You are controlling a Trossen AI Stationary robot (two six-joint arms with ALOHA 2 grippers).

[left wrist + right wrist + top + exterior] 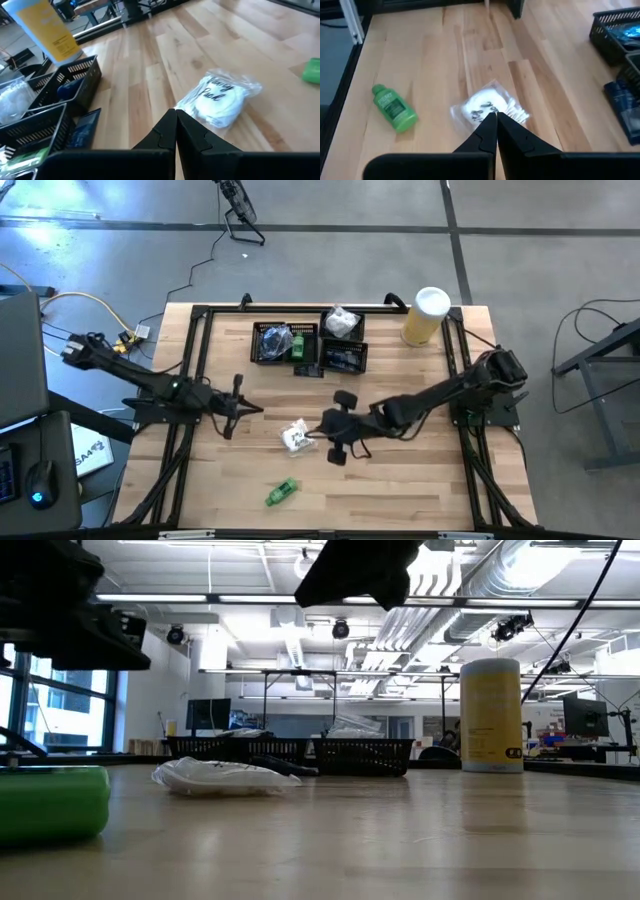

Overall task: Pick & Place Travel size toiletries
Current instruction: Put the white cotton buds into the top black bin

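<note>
Landmark: take the white sachet (295, 437), a crinkly clear-wrapped pack lying flat mid-table.
Right gripper (318, 429): just beside the sachet, fingers pressed together, holding nothing.
Left gripper (258, 411): near the sachet on its other side, tips closed and empty.
Green bottle (282, 492): you see it lying on its side, apart from the sachet toward the table's front edge, bare wood all round.
Mesh trays (262, 329): black, behind the sachet, more toiletries inside.
High, low and left wrist views: yellow cylinder (491, 715) upright beside the trays.
</note>
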